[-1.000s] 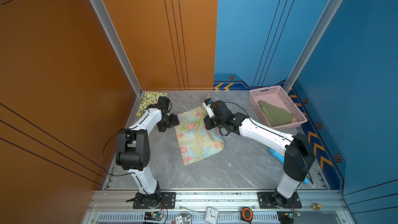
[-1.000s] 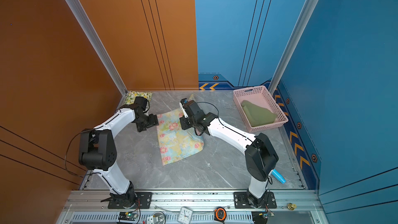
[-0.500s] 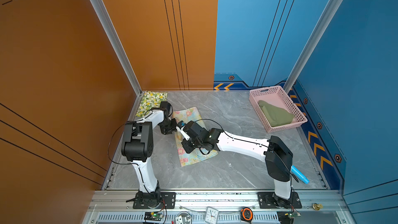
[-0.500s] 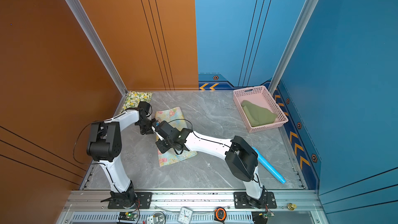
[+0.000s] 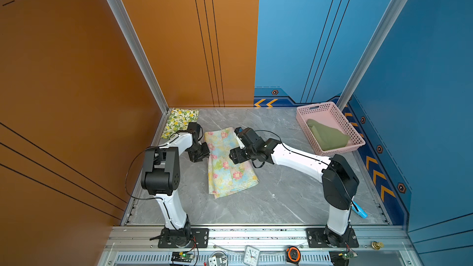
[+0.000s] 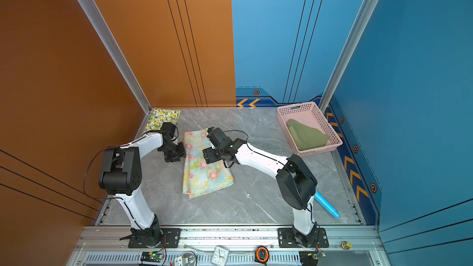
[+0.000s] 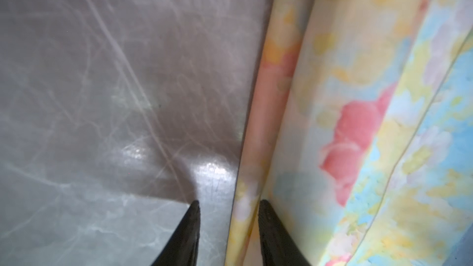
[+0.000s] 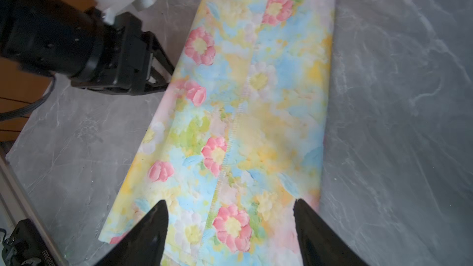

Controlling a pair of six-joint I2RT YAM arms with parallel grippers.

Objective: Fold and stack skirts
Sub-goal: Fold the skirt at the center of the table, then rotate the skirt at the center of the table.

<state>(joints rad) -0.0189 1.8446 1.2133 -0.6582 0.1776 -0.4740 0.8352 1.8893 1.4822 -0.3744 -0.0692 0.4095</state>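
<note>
The pastel floral skirt (image 5: 227,167) (image 6: 204,172) lies in a long folded strip mid-table. My left gripper (image 5: 207,153) (image 6: 183,155) (image 7: 229,202) is low at its left folded edge. It is open: one fingertip is on the table and one on the cloth, and the edge (image 7: 245,175) lies loose between them. My right gripper (image 5: 234,157) (image 6: 208,157) (image 8: 230,202) hovers wide open over the skirt (image 8: 256,111) and holds nothing. The lemon-print skirt (image 5: 181,121) (image 6: 163,118) lies folded in the far left corner. The olive skirt (image 5: 327,136) (image 6: 307,136) sits in the basket.
The pink perforated basket (image 5: 320,108) (image 6: 298,108) stands at the far right by the blue wall. A blue tube (image 5: 359,211) (image 6: 327,207) lies behind the right arm's base. A clock (image 5: 250,254) and a tape measure (image 5: 293,253) rest on the front rail. The orange wall is close on the left.
The skirt lay spread wide before. My right gripper carried its right edge across to the left, let go, opened and drew back. My left gripper stayed at the left edge with narrower jaws.
</note>
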